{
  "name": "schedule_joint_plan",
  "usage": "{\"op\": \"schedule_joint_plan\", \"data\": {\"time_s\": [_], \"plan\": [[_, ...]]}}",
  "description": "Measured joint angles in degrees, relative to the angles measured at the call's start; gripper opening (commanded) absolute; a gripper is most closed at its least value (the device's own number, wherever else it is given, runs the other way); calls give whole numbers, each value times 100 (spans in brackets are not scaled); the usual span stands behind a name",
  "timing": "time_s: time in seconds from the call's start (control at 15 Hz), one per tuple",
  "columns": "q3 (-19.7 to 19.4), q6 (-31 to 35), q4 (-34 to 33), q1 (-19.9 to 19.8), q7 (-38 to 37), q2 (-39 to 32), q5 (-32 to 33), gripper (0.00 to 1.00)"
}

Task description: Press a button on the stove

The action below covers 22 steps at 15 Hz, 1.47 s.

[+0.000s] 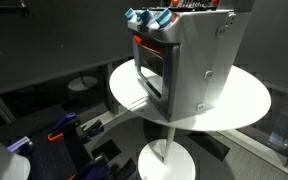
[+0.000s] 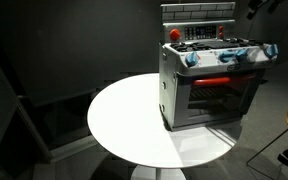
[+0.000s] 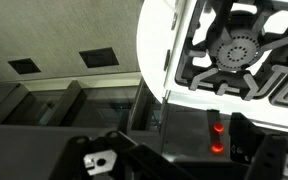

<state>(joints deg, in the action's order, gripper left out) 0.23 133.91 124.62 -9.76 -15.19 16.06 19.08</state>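
A dim room with dark walls is shown, and at its centre a round white pedestal table (image 1: 246, 108) is seen in both exterior views.

Nearest the wrist camera, dark parts of the gripper (image 3: 189, 165) are seen along the lower edge of the wrist view. The fingertips are not made out, so how far the jaws stand apart cannot be told, and nothing is seen to be held. Two small red spots (image 3: 217, 128) are visible between the dark parts; what they belong to cannot be told.

Beyond them the stove (image 3: 239, 55) is viewed from above, with a round dark burner grate set in a black hob and framed by a light-grey body. The curved rim of the table is seen to its left. Farther off lies a grey carpeted floor with dark square insets (image 3: 96, 58).

In both exterior views the stove is stood upright on the table, toward one side of the tabletop. A red handle, a dark oven window and a grey door frame are shown on its front. Blue knobs (image 2: 192, 58) are set on its top, a red knob (image 2: 174, 34) at one corner, and a brick-patterned back panel (image 2: 196, 12) behind the hob. In an exterior view, dark equipment with blue and red parts (image 1: 59, 133) is seen on the floor beside the table's base.
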Motion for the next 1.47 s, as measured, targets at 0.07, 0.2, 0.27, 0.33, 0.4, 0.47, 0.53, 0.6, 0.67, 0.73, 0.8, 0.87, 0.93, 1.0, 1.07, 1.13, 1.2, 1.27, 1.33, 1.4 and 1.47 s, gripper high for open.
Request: {"op": "schedule_joint_plan", "data": {"time_s": [0.07,0.2,0.27,0.33,0.4,0.47,0.53,0.6,0.67,0.73,0.8,0.87,0.93,1.0,1.07,1.13,1.2,1.27,1.33,1.4,1.47], "plan": [[12,30,-92,0,-141,-125,106,100],[34,82,-265,0,-402,-374,307,100],[43,108,-337,1,-528,-487,410,100],[51,133,-402,3,-652,-596,518,100],[59,147,-473,6,-775,-703,622,100],[66,150,-537,12,-868,-804,700,100],[68,150,-606,26,-964,-901,781,100],[68,150,-670,47,-1049,-996,852,100],[68,150,-740,72,-1113,-1093,903,100],[68,150,-809,99,-1180,-1188,954,100],[67,150,-880,130,-1231,-1279,991,100],[65,150,-950,167,-1281,-1371,1029,100],[60,150,-1014,207,-1318,-1449,1059,100],[47,150,-1082,252,-1364,-1526,1084,100],[33,149,-1142,296,-1400,-1592,1099,100],[17,149,-1202,336,-1422,-1650,1113,100],[-5,149,-1254,378,-1447,-1697,1130,100],[-28,149,-1306,414,-1476,-1739,1159,100],[-53,148,-1358,447,-1501,-1776,1191,100],[-74,148,-1400,472,-1512,-1804,1209,100],[-97,148,-1438,493,-1517,-1823,1223,100]]}}
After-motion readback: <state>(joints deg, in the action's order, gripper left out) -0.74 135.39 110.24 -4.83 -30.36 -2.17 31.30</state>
